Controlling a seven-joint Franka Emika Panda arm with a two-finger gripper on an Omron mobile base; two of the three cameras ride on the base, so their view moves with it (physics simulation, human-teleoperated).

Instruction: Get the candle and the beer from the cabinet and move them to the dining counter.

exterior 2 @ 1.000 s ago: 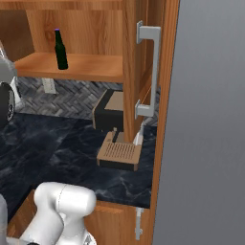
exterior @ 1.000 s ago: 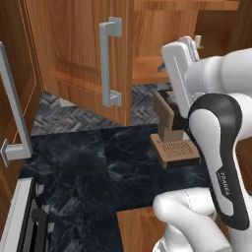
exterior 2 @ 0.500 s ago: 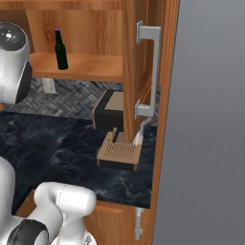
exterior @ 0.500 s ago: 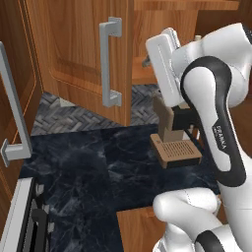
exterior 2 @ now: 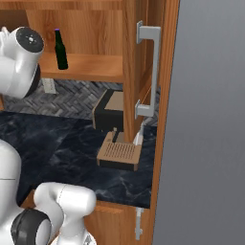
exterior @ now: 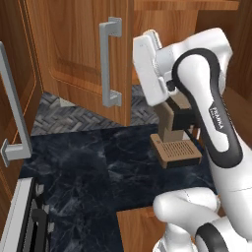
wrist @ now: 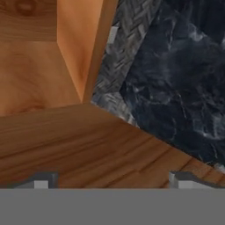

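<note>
Gripper jaws spread wide, nothing between them; the fingertips sit close over a brown wood panel of the cabinet. Below that, black marble counter with a tan-and-black coffee machine, its slatted drip tray out front. Behind it, grey herringbone backsplash. Cabinet doors open, silver bar handle near the right edge. Beer stands upright on the inner shelf at the back, well apart from the arm.
</note>
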